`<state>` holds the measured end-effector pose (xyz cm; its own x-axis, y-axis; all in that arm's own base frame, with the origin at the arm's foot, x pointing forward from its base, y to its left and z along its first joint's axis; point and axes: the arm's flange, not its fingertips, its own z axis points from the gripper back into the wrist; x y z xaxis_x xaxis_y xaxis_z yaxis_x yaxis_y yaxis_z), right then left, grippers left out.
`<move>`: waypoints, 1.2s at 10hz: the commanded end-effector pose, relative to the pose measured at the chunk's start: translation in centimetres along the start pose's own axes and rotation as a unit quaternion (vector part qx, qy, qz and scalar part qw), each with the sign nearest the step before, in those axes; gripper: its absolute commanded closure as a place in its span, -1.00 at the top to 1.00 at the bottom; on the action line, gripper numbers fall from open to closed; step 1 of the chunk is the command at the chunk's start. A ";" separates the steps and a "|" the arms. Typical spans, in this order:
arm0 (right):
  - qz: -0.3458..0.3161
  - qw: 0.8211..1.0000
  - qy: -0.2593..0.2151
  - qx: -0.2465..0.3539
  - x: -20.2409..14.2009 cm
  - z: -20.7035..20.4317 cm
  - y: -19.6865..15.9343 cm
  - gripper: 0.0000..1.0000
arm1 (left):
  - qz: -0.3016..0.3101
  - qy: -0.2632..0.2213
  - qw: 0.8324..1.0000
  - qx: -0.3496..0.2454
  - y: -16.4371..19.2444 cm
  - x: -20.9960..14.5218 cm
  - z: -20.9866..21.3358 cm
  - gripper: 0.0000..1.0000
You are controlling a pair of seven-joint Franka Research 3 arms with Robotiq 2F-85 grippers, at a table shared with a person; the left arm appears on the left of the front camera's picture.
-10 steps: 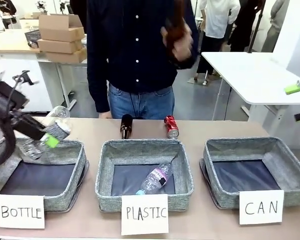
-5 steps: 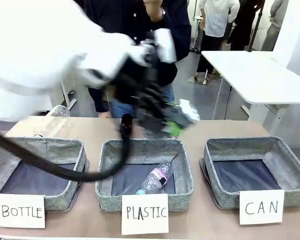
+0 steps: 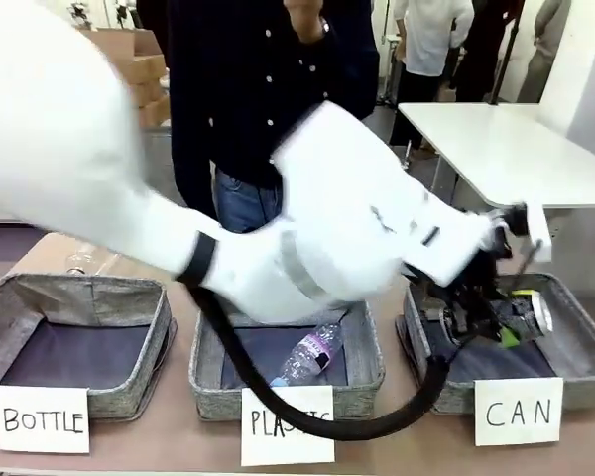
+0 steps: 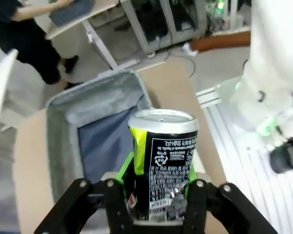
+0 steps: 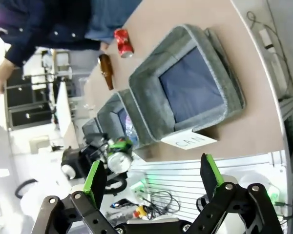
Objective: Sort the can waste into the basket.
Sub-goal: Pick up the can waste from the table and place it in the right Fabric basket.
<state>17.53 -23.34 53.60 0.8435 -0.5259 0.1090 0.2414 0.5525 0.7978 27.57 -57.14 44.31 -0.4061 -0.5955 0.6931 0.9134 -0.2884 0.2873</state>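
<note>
Progress at the first drop. Left pincer (image 4: 161, 176) is closed on the silvery can (image 4: 163, 146), green pads pressed to its two sides, and holds it upright in the left wrist view. The can hangs above the basket (image 4: 63, 141) marked by the sign (image 3: 518, 410) reading "CAN". From the front, the left arm reaches across the middle and the pincer (image 3: 506, 319) and can (image 3: 534, 310) sit over the basket (image 3: 580, 382), above its floor rather than on it.

The dark floor shows bare wherever it is visible, so no can appears to be sorted yet. The red can (image 5: 123, 41) lies on the table (image 5: 180, 19) at the far side, beside a brown bottle (image 5: 106, 72) and well apart from the basket (image 5: 219, 73). Right pincer (image 5: 151, 168) is open and holds nothing, high above the table.

Judged state: the first can is carried to its place but not released. What remains is to let it go, then fetch and drop the red can.
</note>
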 end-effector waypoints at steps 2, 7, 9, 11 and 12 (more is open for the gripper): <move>0.002 1.000 -0.007 0.006 -0.3 0.4 0.1 1.00 | -0.015 0.021 1.000 0.001 1.8 -0.5 -4.2 -0.14; 0.002 1.000 -0.007 0.006 -0.3 0.4 0.1 1.00 | -0.008 0.051 0.998 -0.019 1.8 1.7 -5.7 1.00; 0.002 1.000 -0.007 0.006 -0.3 0.4 0.1 1.00 | -0.004 0.052 0.999 -0.011 2.0 1.9 -5.3 1.00; 0.002 1.000 -0.007 0.006 -0.3 0.4 0.1 1.00 | -0.002 0.065 0.998 0.007 2.8 1.9 -4.7 1.00; 0.002 1.000 -0.007 0.006 -0.3 0.4 0.1 1.00 | 0.013 0.074 0.997 0.014 2.8 1.6 -3.9 0.94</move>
<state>17.34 -23.34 53.78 0.8389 -0.5322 0.1138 0.2432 0.5537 0.7964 29.65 -61.59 43.14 -0.4097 -0.6890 0.5979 0.9108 -0.2729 0.3097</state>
